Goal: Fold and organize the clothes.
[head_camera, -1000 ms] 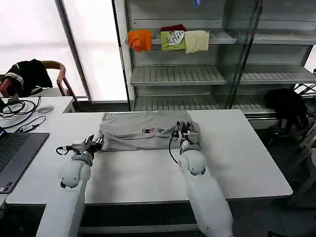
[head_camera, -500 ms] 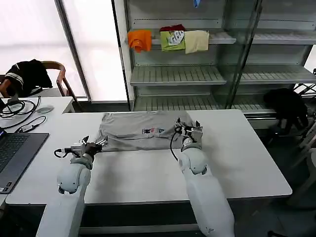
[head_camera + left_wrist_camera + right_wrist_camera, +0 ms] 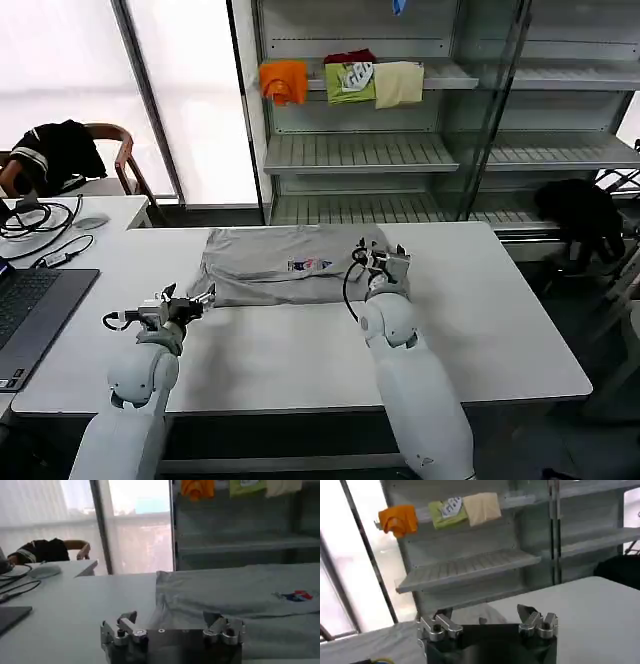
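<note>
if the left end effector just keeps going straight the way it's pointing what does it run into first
Most likely the grey T-shirt: the left end effector, open, points at its near left edge, just ahead on the table.

Left gripper (image 3: 205, 296) and right gripper (image 3: 385, 253) low, fingers spread, empty.

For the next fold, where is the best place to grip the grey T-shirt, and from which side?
Probably the near hem of the grey T-shirt, at its two corners, approached from the robot's side. It lies flat with that edge free; the open left gripper and right gripper sit near those corners.
</note>
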`<state>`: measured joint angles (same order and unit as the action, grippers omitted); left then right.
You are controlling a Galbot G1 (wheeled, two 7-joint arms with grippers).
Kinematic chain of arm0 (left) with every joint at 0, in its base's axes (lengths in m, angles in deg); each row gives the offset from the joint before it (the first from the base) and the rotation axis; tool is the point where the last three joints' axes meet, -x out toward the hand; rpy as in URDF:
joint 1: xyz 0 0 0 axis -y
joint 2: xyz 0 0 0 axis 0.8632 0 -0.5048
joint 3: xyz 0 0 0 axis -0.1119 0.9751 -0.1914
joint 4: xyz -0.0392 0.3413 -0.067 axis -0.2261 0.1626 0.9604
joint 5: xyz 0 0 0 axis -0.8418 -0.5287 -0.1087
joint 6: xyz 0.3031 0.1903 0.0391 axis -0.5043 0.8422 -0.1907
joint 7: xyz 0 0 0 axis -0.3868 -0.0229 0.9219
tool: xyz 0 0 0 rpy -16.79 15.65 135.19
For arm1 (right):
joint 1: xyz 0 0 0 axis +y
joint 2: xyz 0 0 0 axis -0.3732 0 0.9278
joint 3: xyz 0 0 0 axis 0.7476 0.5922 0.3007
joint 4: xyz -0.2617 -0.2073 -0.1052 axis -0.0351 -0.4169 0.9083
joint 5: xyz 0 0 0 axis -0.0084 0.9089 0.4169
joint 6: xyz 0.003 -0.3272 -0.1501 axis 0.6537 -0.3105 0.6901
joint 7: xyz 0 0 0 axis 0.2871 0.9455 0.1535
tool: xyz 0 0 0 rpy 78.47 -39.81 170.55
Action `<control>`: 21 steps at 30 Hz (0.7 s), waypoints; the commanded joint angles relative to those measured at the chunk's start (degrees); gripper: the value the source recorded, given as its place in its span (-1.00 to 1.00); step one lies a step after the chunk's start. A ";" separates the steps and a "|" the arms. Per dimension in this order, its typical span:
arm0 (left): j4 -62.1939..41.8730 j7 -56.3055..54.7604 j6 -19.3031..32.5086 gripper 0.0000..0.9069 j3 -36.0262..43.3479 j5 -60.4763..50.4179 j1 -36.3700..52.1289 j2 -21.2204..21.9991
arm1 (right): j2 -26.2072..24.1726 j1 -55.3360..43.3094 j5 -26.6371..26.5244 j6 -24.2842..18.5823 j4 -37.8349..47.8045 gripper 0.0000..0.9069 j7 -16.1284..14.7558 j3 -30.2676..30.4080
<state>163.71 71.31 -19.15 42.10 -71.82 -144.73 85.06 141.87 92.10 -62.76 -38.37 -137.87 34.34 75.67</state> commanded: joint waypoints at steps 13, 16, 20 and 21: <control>-1.07 0.13 -0.09 1.00 0.64 -1.55 -0.55 -0.51 | -10.99 8.61 1.94 4.58 -7.51 1.00 -0.36 0.77; -1.93 0.07 -0.12 1.00 0.67 -1.78 -0.05 -0.47 | -11.15 8.63 2.02 4.59 -6.67 1.00 -0.91 0.99; -2.83 0.02 -0.11 1.00 0.66 -1.98 0.56 -0.50 | -10.90 8.03 2.32 4.63 -5.18 1.00 -1.50 1.50; -3.27 0.01 -0.12 1.00 0.69 -2.05 0.78 -0.54 | -10.78 7.74 2.59 4.61 -4.63 1.00 -1.66 1.71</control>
<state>162.37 71.37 -19.23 42.71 -73.33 -144.62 84.74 132.89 98.76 -60.65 -34.37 -143.14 33.18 77.08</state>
